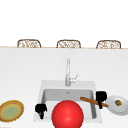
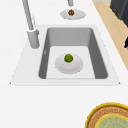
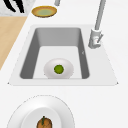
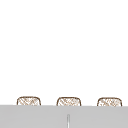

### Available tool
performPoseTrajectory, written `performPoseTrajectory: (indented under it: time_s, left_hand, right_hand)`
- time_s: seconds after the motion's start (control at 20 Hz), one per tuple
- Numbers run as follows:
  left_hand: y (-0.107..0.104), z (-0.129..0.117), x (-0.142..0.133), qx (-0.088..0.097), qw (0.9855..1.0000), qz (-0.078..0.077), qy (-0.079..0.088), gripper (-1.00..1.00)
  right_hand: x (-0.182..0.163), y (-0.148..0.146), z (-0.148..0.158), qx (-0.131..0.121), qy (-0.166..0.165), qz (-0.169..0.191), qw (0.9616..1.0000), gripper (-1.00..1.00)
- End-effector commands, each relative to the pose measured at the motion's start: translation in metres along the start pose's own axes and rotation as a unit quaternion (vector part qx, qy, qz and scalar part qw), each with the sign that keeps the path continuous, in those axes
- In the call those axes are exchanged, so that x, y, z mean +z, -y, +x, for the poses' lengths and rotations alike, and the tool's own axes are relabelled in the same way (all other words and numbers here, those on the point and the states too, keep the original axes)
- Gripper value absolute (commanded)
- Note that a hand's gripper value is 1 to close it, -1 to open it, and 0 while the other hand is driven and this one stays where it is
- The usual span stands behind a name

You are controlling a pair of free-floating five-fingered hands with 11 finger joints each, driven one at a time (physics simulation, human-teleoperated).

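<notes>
Hovering at the sink's (image 1: 42, 86) right edge, my right hand (image 1: 101, 96) grasps a brown stick (image 1: 91, 101) beside the white plate (image 1: 123, 110). My left hand (image 1: 40, 108), open, idles front-left; steadying comes next.

Bright, flat, even light, no clear source. White countertop (image 1: 22, 72) nearly blown out, blending into the white background beyond. Faint shading only inside the grey rectangular sink basin (image 2: 93, 47), walls darker than the floor. No cast shadows, no glare on the tall metal faucet (image 1: 68, 72). All edges soft and blurry, no distortion.
</notes>
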Motion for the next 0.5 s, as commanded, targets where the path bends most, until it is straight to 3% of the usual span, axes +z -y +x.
performPoseTrajectory:
  time_s: [0.0, 0.2, 0.45]
  left_hand:
    - [0.0, 0.0, 0.0, 0.0, 1.0, 0.0, 0.0, 0.0]
    - [0.0, 0.0, 0.0, 0.0, 1.0, 0.0, 0.0, 0.0]
    - [0.0, 0.0, 0.0, 0.0, 1.0, 0.0, 0.0, 0.0]
  right_hand:
    - [0.035, 0.02, -0.01, 0.003, 0.01, -0.013, 0.9999, 1.0]
    - [0.07, 0.038, -0.024, 0.004, 0.016, -0.015, 0.9998, 1.0]
    - [0.092, 0.039, -0.037, 0.021, 0.027, -0.009, 0.9994, 1.0]
